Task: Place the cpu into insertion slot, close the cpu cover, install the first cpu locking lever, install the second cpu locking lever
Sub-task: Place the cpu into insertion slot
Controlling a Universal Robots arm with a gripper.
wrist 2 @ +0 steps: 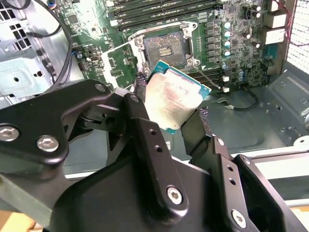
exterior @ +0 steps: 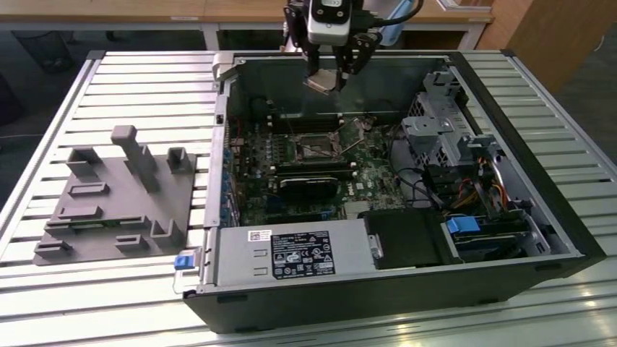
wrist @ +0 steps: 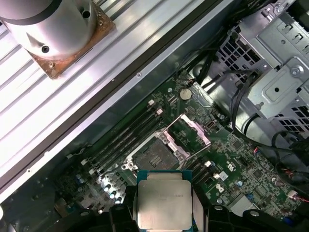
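Observation: the gripper [exterior: 326, 78] is clenched on the cpu [exterior: 323, 81], one finger on each of two opposite edges. In both wrist views the black fingers [wrist 2: 140, 104] [wrist: 126, 209] press against the chip's sides and its pale metal face is turned towards the cameras. The cpu [wrist 2: 176, 99] [wrist: 164, 203] is tilted, not level, with a blue-green edge showing along its upper sides in the second wrist view.

Position: the chip is held in the air, well apart from the insertion slot [exterior: 313, 150]. In the exterior view it hangs above the slot, near the rim of the computer case [exterior: 568, 238] that lies beyond the slot. Nothing touches the chip but the fingers.

Insertion slot: it sits in the green circuit board [exterior: 371, 163] on the floor of the open case. Its dark centre is exposed within the silvery rim [wrist 2: 164, 47] [wrist: 153, 157]. The cpu cover [wrist: 197, 128] stands swung up from one side of the slot, so the board is seen through its window. Long black memory slots [wrist: 123, 140] run just beside the slot.

Surroundings: a power supply [exterior: 279, 253] sits at the case wall, well apart from the slot on the side facing the exterior camera. A grey moulded fixture [exterior: 115, 195] lies outside the case on the slatted table [exterior: 97, 303], well apart from the slot.
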